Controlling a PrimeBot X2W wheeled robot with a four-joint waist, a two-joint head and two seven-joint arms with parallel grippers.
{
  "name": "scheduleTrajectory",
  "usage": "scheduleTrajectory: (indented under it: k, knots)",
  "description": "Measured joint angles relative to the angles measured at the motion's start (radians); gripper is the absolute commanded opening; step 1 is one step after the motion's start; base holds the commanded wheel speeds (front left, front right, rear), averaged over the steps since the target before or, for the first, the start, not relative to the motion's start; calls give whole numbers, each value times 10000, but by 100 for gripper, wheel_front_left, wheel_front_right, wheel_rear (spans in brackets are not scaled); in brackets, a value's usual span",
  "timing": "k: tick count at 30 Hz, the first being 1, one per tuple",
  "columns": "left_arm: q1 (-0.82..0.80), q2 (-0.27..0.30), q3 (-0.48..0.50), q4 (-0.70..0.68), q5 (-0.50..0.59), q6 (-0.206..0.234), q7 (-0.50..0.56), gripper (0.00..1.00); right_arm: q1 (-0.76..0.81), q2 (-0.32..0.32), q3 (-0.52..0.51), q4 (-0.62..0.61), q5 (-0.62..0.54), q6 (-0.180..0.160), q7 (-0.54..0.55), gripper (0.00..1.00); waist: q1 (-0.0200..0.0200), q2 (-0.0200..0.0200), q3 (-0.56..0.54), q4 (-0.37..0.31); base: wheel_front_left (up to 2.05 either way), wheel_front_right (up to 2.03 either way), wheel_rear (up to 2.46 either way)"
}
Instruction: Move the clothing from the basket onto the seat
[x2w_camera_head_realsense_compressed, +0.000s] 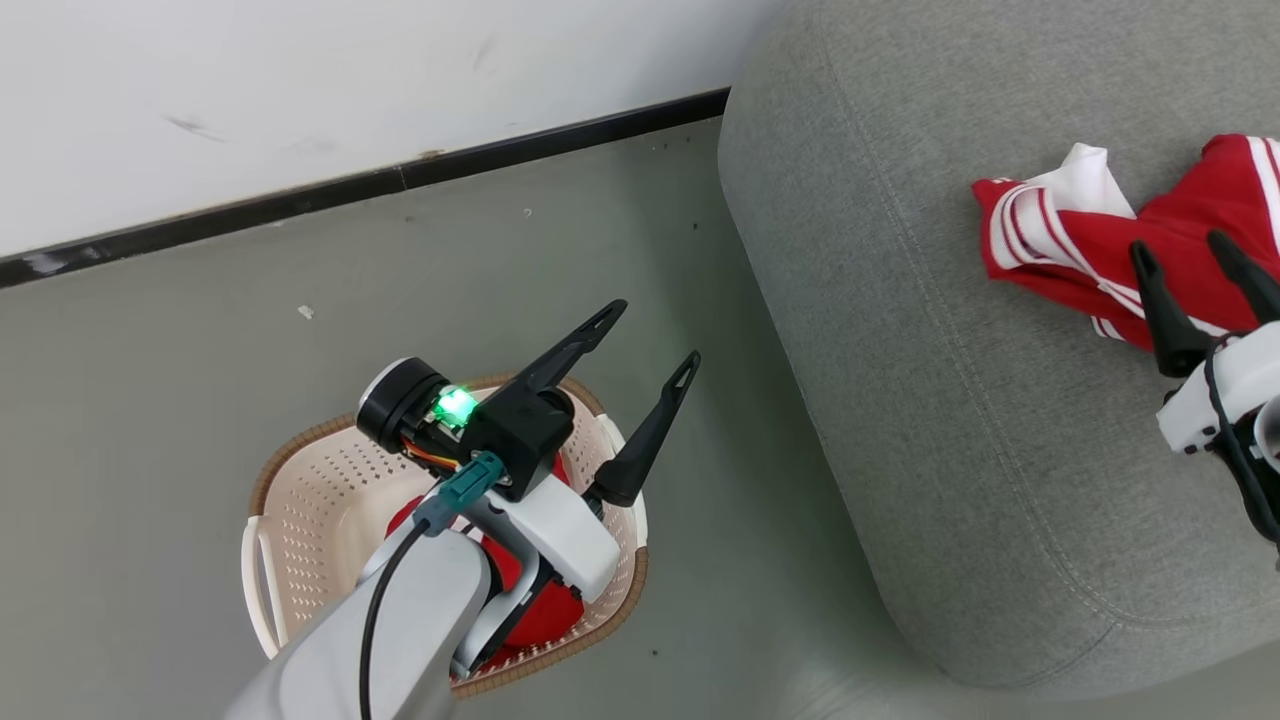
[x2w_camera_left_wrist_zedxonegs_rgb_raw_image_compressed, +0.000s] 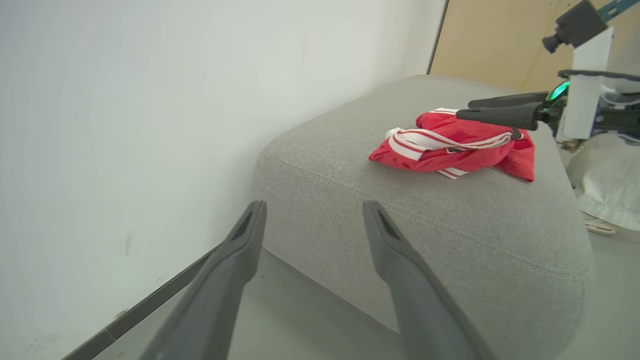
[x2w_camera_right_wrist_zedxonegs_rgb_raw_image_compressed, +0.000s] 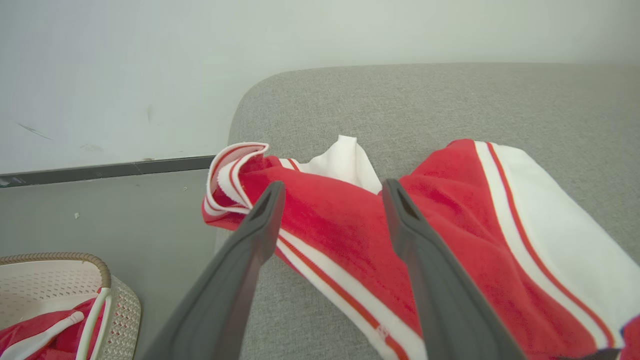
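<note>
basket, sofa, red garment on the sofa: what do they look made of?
Basket: probably moulded plastic, cream, matte, rows of small holes; brown rim looks woven-patterned.
Sofa: grey upholstery fabric, coarse weave visible.
Garment: soft cloth, maybe knit or velour, slightly fuzzy, folding loosely.

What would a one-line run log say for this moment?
left gripper: open, above basket | right gripper: open, over red garment on seat | basket: more red clothing inside

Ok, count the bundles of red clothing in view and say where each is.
2. One red-and-white striped fabric bundle lies on the grey upholstered sofa, by the right tool; a second bundle sits in the cream perforated plastic basket. More may be hidden beneath it.
</note>
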Motion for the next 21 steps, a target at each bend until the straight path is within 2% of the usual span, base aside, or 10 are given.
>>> scheduleTrajectory:
  k: [12,21]
  knots:
    - [598,217,631,257,-249,364,-520,100,680,140,-740,-1685,-759,0,-2,100,0,0,-585,-119,0,0,0]
    - [1130,581,1626,558,-422,1095,-911,100,681,754,-844,-2763,-1453,0,-2,100,0,0,-1083,93,0,0,0]
